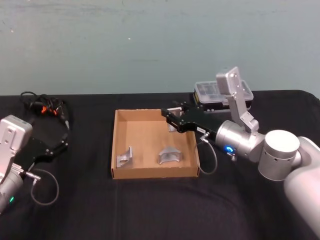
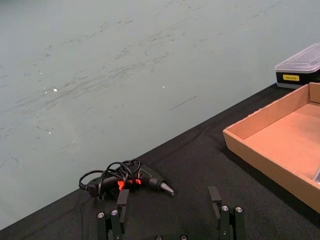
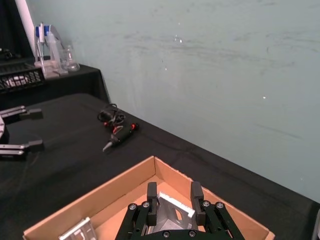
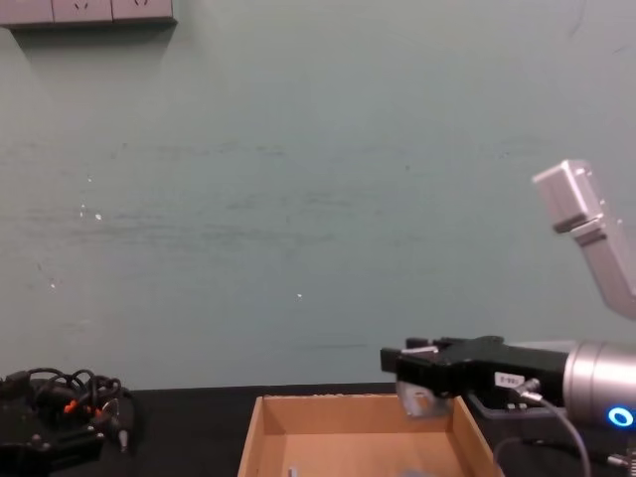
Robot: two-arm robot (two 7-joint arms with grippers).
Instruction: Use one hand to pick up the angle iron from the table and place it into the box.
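**Inspector:** Nearest the head camera, the right gripper [image 1: 171,116] reaches in over the box [image 1: 114,145], at its far right corner. State of the fingers?

**Assistant:** Closed narrow on the angle iron [image 3: 172,209]. In the right wrist view the bracket sits clamped between the two fingers [image 3: 151,192], held above the box floor. From the chest view it hangs just under the fingertips, level with the far wall; its lower edge is hard to separate from the cardboard.

**Inspector:** Contents of the box?

**Assistant:** Two more silver brackets [image 1: 125,157] lie on the floor near the front wall, one left, one centre-right. In the left wrist view the box is cut off at the edge.

**Inspector:** Left arm?

**Assistant:** The left gripper [image 2: 170,210] is parked at the table's left side, fingers spread wide, holding nothing.

**Inspector:** Surface and room?

**Assistant:** The table [image 1: 150,210] is matte black. A black tool with a coiled cable [image 2: 125,180] lies at the far left; a black organizer case with clear lid [image 1: 220,95] stands behind the right arm, partly hidden by it. A pale green wall closes the background.
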